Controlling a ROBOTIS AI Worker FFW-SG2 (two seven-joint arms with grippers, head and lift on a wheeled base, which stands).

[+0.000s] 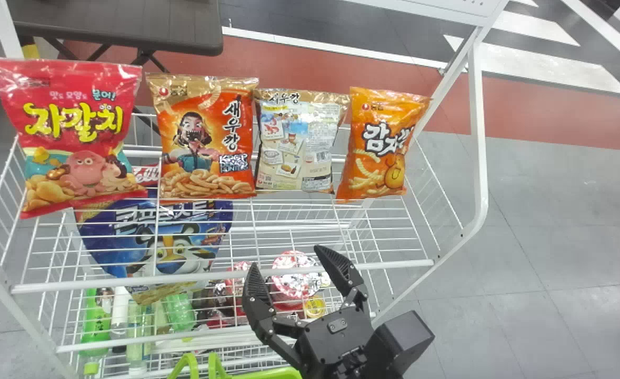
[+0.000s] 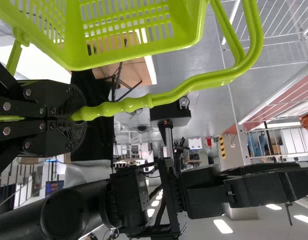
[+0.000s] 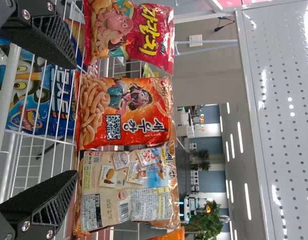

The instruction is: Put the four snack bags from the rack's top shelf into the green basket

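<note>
Head view looks down on the rack [image 1: 478, 131].

So there's a white wire rack [image 1: 220, 276], and four snack bags stand in a row on its top shelf: pink-red bag [image 1: 81, 131] on the left, two in the middle, orange one [image 1: 381, 145] on the right. Right hand [image 1: 305, 279] hangs open at the rack's front edge. Blue bag [image 1: 168, 237] on the rack's lower level, plus what look like bottles, kinda hard to tell through the wires. Green basket [image 1: 268, 373] hangs from the left hand.
</note>
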